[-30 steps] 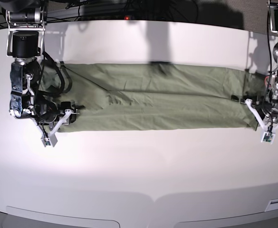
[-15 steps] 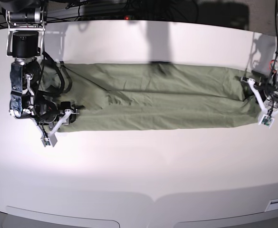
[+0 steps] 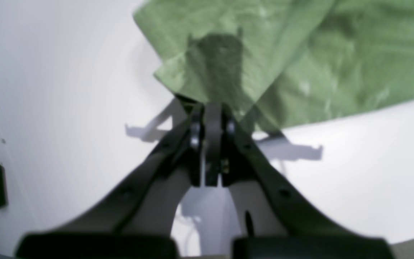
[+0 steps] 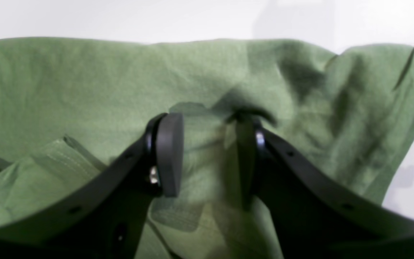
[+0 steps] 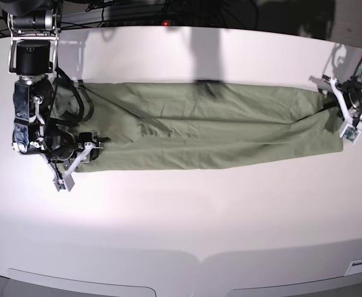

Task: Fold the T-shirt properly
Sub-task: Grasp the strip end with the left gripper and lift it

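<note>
**One end in hand**

Our left gripper point(image 3: 212, 118) is pinched tight on a corner of the T-shirt point(image 5: 205, 136); our right gripper point(image 4: 207, 151) is over fabric, half-open. Stretched long across the counter point(image 5: 181, 216), it wants level, even lifting.

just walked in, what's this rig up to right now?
Two arms are folding a green T-shirt, which lies as a long narrow band across the white table. The left tool is shut, pinching a corner of the cloth at one end of the band. The right tool sits over the other end with its fingers apart and fabric lying beneath them; it isn't gripping the cloth.
</note>
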### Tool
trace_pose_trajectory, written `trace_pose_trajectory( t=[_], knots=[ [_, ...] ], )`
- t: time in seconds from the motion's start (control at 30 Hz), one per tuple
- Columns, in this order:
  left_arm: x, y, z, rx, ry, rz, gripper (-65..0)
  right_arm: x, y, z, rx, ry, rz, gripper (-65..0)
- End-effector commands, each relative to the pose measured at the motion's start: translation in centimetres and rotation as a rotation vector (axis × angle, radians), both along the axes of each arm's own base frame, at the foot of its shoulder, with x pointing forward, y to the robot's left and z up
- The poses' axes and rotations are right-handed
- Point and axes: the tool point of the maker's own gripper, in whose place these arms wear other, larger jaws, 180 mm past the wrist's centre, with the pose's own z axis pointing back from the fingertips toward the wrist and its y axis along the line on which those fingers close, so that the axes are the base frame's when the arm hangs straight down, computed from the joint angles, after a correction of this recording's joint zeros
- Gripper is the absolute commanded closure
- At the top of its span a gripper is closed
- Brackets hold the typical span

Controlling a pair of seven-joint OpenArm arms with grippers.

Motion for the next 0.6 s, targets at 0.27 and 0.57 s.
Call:
trace_pose_trajectory(
  t=[0.27,0.57],
  knots=[
    [1.9,2.6,-0.1,0.061,-0.117,-0.013,0.0,0.0,-1.1,0.3,-0.038,0.018,-0.01,-25.3],
    [1.1,3.8,-1.6,0.066,-0.08,0.018,-38.5,0.0,-1.2,0.3,-0.038,0.017,-0.01,-25.3]
  ],
)
